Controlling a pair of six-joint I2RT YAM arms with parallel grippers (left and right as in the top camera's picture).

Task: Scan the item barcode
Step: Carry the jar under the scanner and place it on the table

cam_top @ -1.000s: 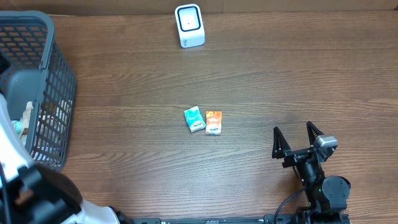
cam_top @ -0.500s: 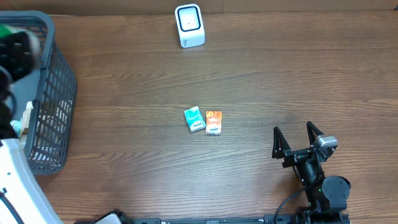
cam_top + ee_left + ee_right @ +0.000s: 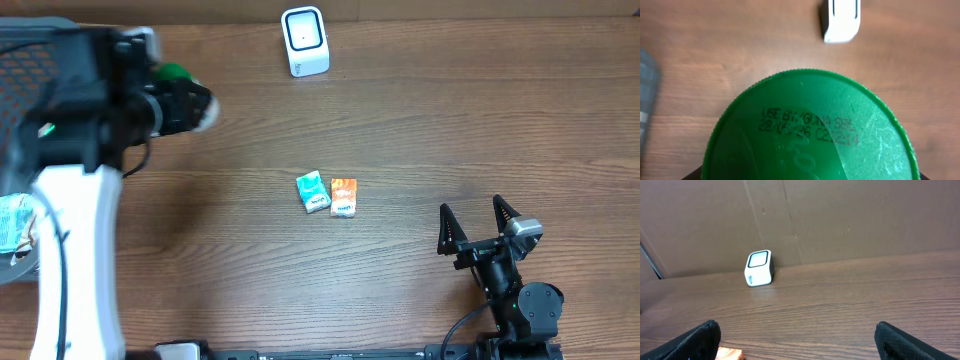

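My left gripper (image 3: 188, 104) hovers over the table's back left, just right of the basket, and is shut on the item, a container with a green lid (image 3: 172, 72). That green lid (image 3: 807, 130), printed with a use-by date, fills the left wrist view and hides the fingers. The white barcode scanner (image 3: 304, 40) stands at the back centre, and ahead of the lid the scanner (image 3: 841, 20) shows again. My right gripper (image 3: 478, 222) rests open at the front right, nothing between its fingers, and it faces the scanner (image 3: 759, 268) from afar.
A dark mesh basket (image 3: 20, 35) sits at the far left, mostly covered by my left arm. A teal packet (image 3: 313, 191) and an orange packet (image 3: 343, 197) lie side by side mid-table. A cardboard wall (image 3: 840, 215) backs the table.
My left arm has swung right from above the basket to over the table, carrying the green-lidded item. The right arm has stayed still.
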